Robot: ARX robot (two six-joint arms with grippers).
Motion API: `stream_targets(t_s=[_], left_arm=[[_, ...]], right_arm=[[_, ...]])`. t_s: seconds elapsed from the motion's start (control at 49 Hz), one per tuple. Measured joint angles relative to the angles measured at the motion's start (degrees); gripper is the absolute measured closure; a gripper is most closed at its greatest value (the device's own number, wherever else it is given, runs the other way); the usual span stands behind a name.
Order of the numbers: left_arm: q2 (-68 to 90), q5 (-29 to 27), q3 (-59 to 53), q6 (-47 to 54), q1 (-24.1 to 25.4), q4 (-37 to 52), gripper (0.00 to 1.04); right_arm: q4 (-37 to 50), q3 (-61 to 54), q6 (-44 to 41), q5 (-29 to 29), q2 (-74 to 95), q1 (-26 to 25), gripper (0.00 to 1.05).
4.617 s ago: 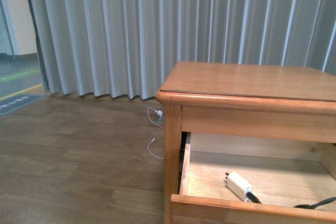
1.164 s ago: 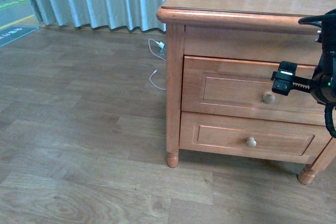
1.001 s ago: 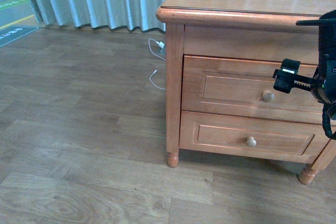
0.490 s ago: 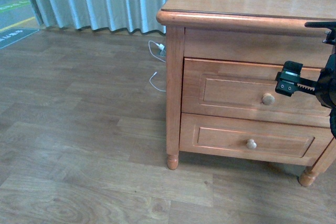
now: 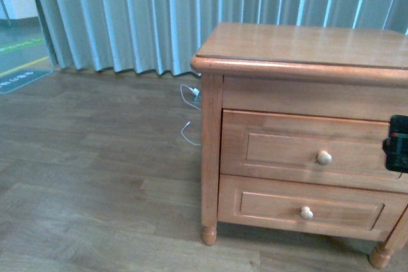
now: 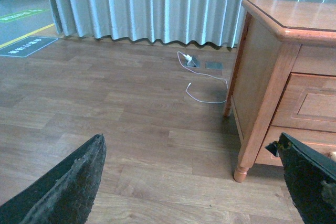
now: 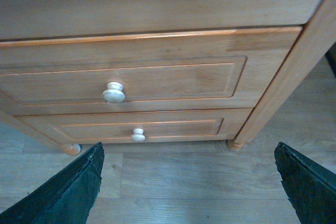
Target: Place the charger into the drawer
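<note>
In front of the shut drawer [image 5: 306,152], the right gripper [image 7: 189,192] hangs open and empty, nearer its knob [image 7: 113,92] than the open left gripper [image 6: 194,192].

Left gripper [image 6: 191,182] fingers [image 6: 68,182] spread wide, nothing between them, hanging over the wood floor [image 6: 105,108]. Wooden nightstand [image 6: 273,66] stands at one side; only its side panel, a top corner, two round feet and part of both drawer [image 6: 315,103] fronts show, the drawers closed. Thin white cable [image 6: 207,85] lies looped on the floor near the nightstand's back leg, running to a small grey box [image 6: 193,62] by the curtain. Grey pleated curtain [image 6: 157,6] hangs along the floor's far edge. Yellow-lined floor marking [image 6: 26,45] near the far corner.
</note>
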Motion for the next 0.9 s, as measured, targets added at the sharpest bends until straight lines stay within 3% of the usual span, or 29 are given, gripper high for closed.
stream_targets(t_s=[0.306, 0.49, 0.756, 0.817, 0.899], left_arm=[[0.0, 0.0, 0.0, 0.0, 0.0, 0.0, 0.06], [0.0, 0.0, 0.0, 0.0, 0.0, 0.0, 0.06], [0.0, 0.0, 0.0, 0.0, 0.0, 0.0, 0.06], [0.0, 0.0, 0.0, 0.0, 0.0, 0.0, 0.06], [0.0, 0.0, 0.0, 0.0, 0.0, 0.0, 0.06]], right_arm=[[-20.8, -10.5, -6.9, -10.9, -40.7, -8.7, 0.08], [-33.5, -12.5, -8.5, -18.4, -59.1, -17.2, 0.08], [-34.3, -13.2, -9.2, -18.3, -62.1, -18.7, 0.08], [-27.0, -16.3, -7.5, -20.9, -63.9, -18.7, 0.17], [-20.5, -20.2, -6.3, -19.4, -66.6, -16.6, 0.31]])
